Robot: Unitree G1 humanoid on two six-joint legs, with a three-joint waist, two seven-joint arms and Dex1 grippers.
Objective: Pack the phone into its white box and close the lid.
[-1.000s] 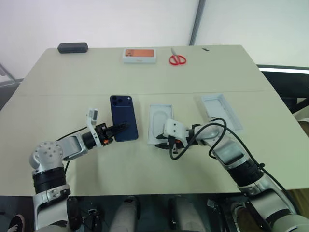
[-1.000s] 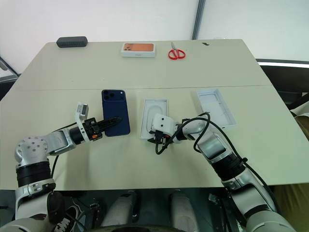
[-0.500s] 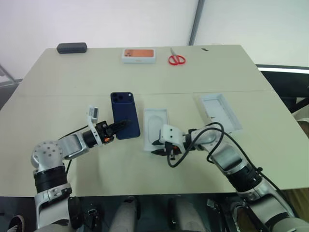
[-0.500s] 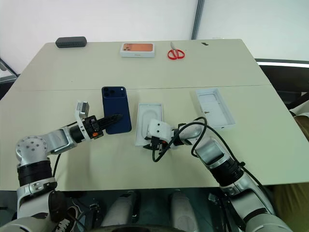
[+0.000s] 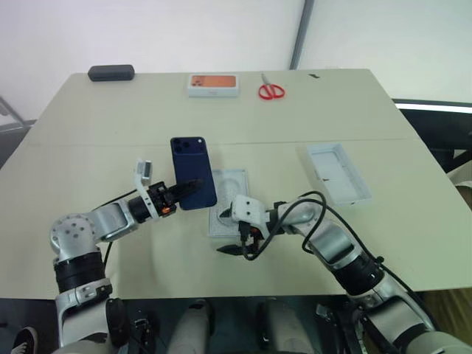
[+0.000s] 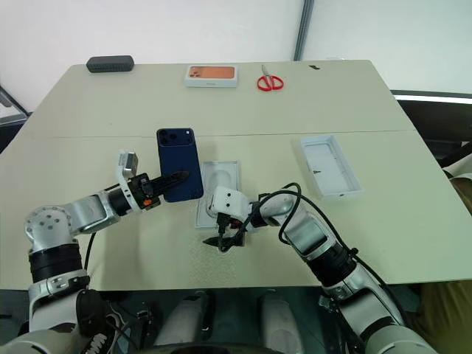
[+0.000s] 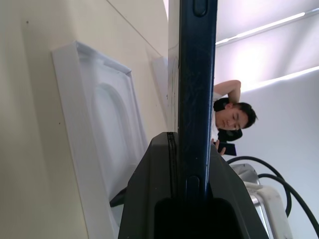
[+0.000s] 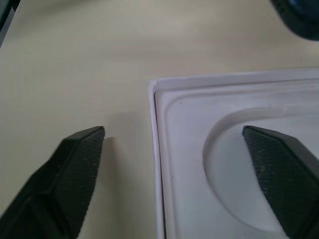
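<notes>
Table (image 5: pixel 310 110) first — big matte beige top w/ a thin seam across the middle, edges rounded at the far corners. Left gripper (image 5: pixel 193 184) is clamped on the phone (image 5: pixel 193 172), a slim glossy navy slab w/ a wide camera bump across its far end; it's lifted off the surface, tilted, its lower right edge overlapping the white box (image 5: pixel 230 199) in the head views. In the left wrist view the phone (image 7: pixel 192 74) shows edge-on as a thin dark bar pinched between the black fingers (image 7: pixel 149 199), box tray (image 7: pixel 97 144) beside it. White box lies flat mid-table just right of the phone: shallow rectangular tray, rounded corners, smooth moulded white floor w/ a curved recess. Right gripper (image 6: pixel 225 242) sits at the box's near end, fingers spread wide apart — in the right wrist view one textured black fingertip (image 8: pixel 75 164) is over bare table, the other over the tray's recess, straddling the box's corner (image 8: pixel 158 149), gripping nothing. Lid (image 5: pixel 338 173) rests well apart on the right, open side up, plain white inside, angled a bit. Far edge: white box w/ orange picture (image 5: pixel 214 84), red-handled scissors (image 5: pixel 271 90) just beside it, and a small black oblong case (image 5: pixel 111 72) near the far left corner. Person visible in the background of the left wrist view.
</notes>
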